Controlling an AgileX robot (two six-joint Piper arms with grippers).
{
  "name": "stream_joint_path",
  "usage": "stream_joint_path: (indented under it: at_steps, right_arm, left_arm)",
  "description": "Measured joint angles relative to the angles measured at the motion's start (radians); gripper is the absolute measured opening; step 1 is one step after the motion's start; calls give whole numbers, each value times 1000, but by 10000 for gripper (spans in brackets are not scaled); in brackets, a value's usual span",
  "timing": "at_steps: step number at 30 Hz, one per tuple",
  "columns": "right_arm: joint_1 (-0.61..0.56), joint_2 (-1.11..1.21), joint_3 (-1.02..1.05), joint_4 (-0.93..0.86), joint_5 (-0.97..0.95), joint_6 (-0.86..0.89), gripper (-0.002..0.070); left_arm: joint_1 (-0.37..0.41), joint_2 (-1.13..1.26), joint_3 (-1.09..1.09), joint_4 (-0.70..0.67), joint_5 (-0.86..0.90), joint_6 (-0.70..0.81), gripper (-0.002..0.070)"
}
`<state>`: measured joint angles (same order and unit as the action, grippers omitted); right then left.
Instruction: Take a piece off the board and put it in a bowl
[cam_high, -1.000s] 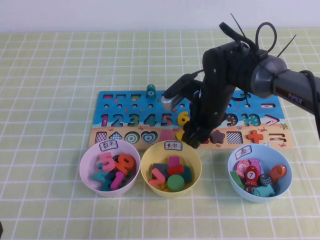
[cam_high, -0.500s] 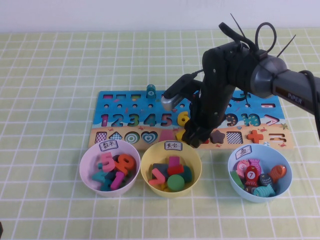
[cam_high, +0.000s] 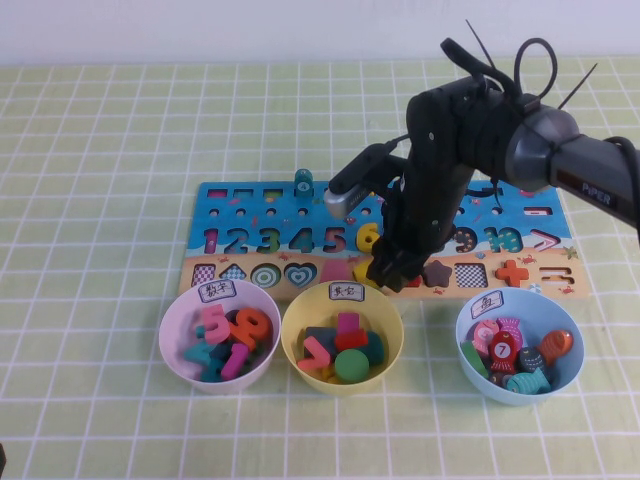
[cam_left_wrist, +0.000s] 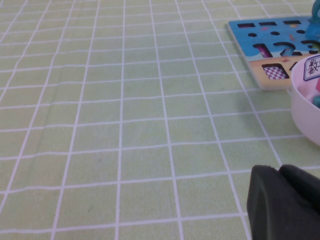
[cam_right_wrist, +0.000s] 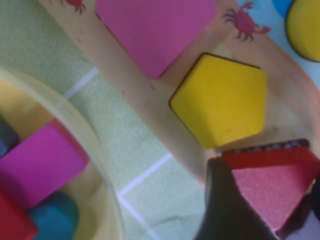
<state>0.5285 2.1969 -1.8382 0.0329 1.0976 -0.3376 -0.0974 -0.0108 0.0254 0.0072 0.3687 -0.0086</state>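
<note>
Over the board (cam_high: 240, 222), right gripper (cam_high: 392, 274) jaws clasp one red triangle (cam_right_wrist: 267, 190); left gripper (cam_left_wrist: 282, 202) parked, jaws unreadable.

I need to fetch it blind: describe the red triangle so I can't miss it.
Find the board, then its tan front strip above the yellow bowl. The red triangle sits between the right gripper fingers, beside a yellow pentagon. Left gripper is parked.

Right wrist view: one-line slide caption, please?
Right hand gripping the red triangle at the board's tan strip beside the yellow pentagon, yellow bowl close by; left hand parked off-board.
</note>
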Motion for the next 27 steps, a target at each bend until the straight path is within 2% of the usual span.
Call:
stream_joint_path:
  at_steps: [18, 27]
  right_arm:
    - [0, -38, -131, 27, 122, 16, 312]
    - [96, -110, -126, 25, 132, 19, 311]
  left_arm:
    - [0, 0, 0, 0, 0, 0, -3]
    - [0, 0, 0, 0, 0, 0, -3]
